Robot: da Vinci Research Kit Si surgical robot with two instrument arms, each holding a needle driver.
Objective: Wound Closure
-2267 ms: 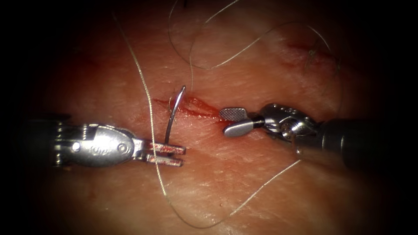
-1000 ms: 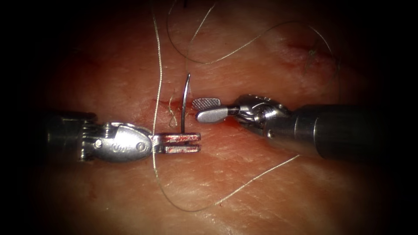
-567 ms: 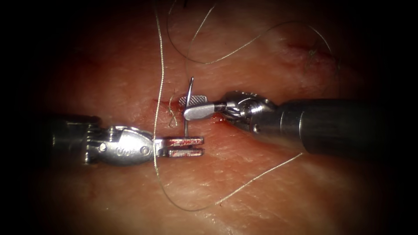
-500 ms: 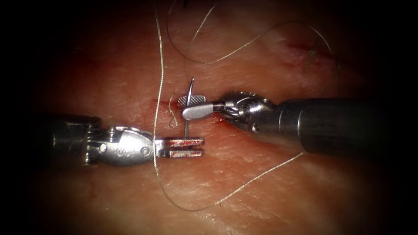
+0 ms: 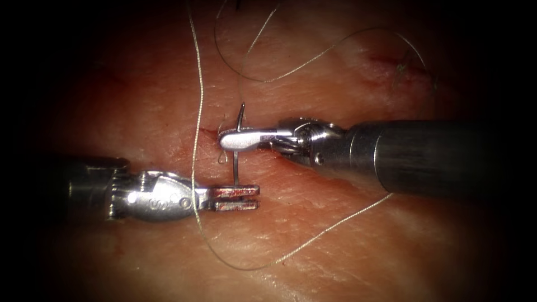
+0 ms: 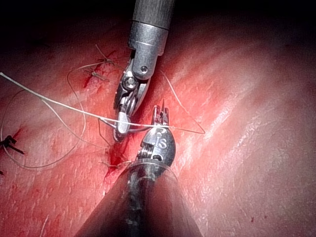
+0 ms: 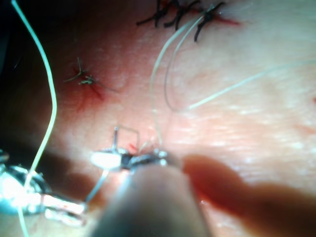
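The left tool (image 5: 238, 198) lies nearest, coming in from the left below the cut (image 5: 210, 132), and its fingers (image 5: 235, 192) are clamped on the needle's (image 5: 237, 162) lower end. From there the needle stands nearly upright, clear of the tissue (image 5: 313, 246). The thread (image 5: 196, 140) crosses over this tool's wrist and runs on in a wide loop across the near tissue.

Just beyond, the right tool (image 5: 230, 140) reaches in from the right, its fingers (image 5: 240, 140) together on the needle high on its curve, a little below the thread end, which shows above them. In the left wrist view the right tool (image 6: 121, 129) meets the needle beside the left tool (image 6: 161, 116).

Farther back, more thread loops over the tissue, and a finished stitch (image 5: 400, 69) sits at upper right.
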